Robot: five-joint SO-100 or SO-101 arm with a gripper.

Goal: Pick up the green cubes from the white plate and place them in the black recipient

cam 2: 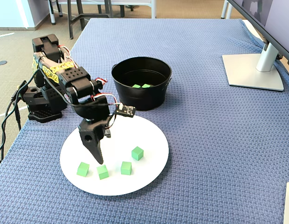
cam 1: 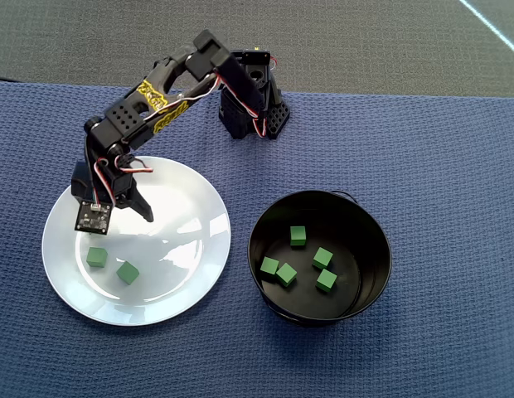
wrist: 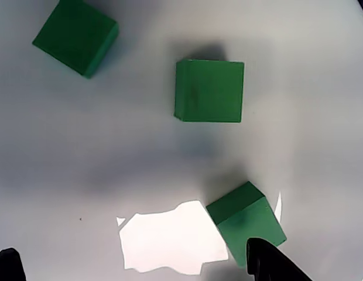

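The white plate (cam 1: 191, 191) lies at the left in the overhead view, the black recipient (cam 1: 373, 224) at the right with several green cubes (cam 1: 298, 235) inside. My gripper (cam 1: 118, 212) hangs over the plate's left part, open and empty. The overhead view shows two cubes (cam 1: 96, 257) on the plate; the arm hides the others. The fixed view shows several cubes (cam 2: 126, 168) on the plate (cam 2: 149, 135), with my gripper (cam 2: 99, 158) just above the left ones. In the wrist view, three cubes (wrist: 209, 91) lie on the plate, and one cube (wrist: 246, 219) is just under my right fingertip (wrist: 269, 263).
The arm's base (cam 1: 253, 108) stands behind the plate on the blue cloth (cam 1: 423, 133). In the fixed view a monitor stand (cam 2: 254, 70) is at the far right and cables (cam 2: 14, 116) hang at the table's left edge.
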